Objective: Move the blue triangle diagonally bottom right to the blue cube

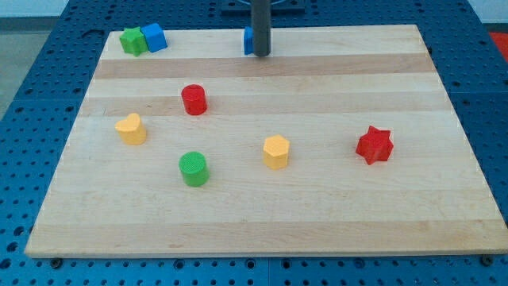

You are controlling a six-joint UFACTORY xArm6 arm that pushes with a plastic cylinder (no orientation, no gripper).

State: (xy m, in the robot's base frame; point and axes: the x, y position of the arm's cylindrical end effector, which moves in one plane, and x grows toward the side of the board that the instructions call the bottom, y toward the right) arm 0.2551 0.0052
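Camera view, single frame. Wooden board (333, 214) on blue pegboard table (48, 95). No labels, brands or writing readable anywhere.

My tip (261, 54): end of dark rod, down near board's top edge, centre. No gripper on this rig, so no open/closed state to log.

Blue triangle (248, 41): mostly hidden behind rod, only a sliver shows on rod's left side; appears touching tip, shape can't be confirmed.

Blue cube (154, 36): top-left corner of board, touching green star (133, 40) on its left. Well apart from triangle.

Others:
- red cylinder (194, 100), left of centre
- yellow heart-ish block (131, 129), left
- green cylinder (194, 169), below red cyl.
- yellow hexagon (276, 152), centre
- red star (374, 144), right
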